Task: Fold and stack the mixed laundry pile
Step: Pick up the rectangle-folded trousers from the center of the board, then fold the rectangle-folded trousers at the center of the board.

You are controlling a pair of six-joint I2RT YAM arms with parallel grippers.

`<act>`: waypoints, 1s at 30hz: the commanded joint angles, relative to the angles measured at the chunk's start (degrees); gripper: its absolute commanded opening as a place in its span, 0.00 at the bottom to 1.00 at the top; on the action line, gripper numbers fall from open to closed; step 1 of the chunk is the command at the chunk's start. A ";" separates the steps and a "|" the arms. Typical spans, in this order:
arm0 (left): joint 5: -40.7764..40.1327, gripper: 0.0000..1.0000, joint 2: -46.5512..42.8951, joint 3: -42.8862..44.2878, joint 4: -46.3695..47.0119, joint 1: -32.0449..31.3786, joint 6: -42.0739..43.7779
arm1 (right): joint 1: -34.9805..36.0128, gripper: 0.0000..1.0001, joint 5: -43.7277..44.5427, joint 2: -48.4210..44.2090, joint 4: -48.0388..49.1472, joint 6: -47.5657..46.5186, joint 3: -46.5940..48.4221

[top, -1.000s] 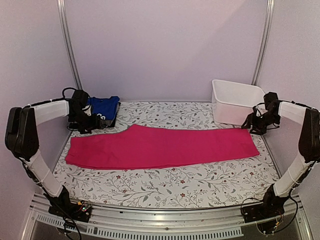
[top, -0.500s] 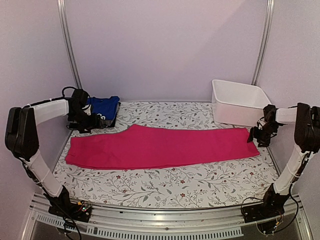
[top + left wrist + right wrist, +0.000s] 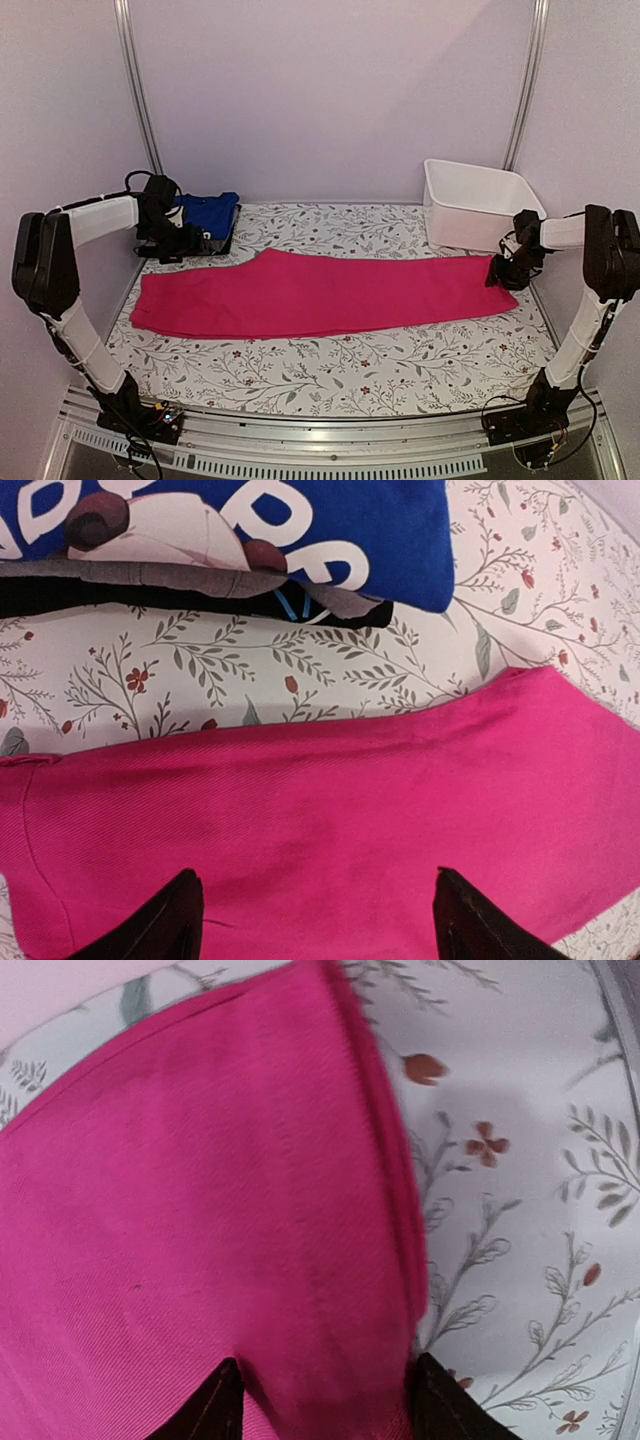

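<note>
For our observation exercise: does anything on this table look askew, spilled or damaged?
Nothing stands out: the pink garment lies flat, the blue garment sits folded at far left, and the white bin stands upright.

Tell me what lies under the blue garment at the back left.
Under the blue garment a grey cloth edge sticks out, with a black layer beneath it, on the floral table covering. How far they extend, or anything else under it, is covered.
</note>
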 commanded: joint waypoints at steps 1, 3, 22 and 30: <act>-0.89 0.81 0.89 1.70 -0.47 -0.17 1.06 | 4.12 0.42 -6.41 3.65 -3.72 1.49 -2.47; -0.96 0.83 0.93 1.71 -0.47 -0.17 1.04 | 4.12 0.21 -7.11 3.15 -4.89 2.76 -2.06; 0.44 1.00 -5.60 -3.04 4.56 3.67 -1.37 | -11.40 0.00 -10.50 -25.79 -9.95 10.08 2.66; 8.48 1.00 -10.45 -7.61 10.29 6.80 -3.68 | 9.24 0.00 -28.65 -21.18 -2.63 10.82 6.73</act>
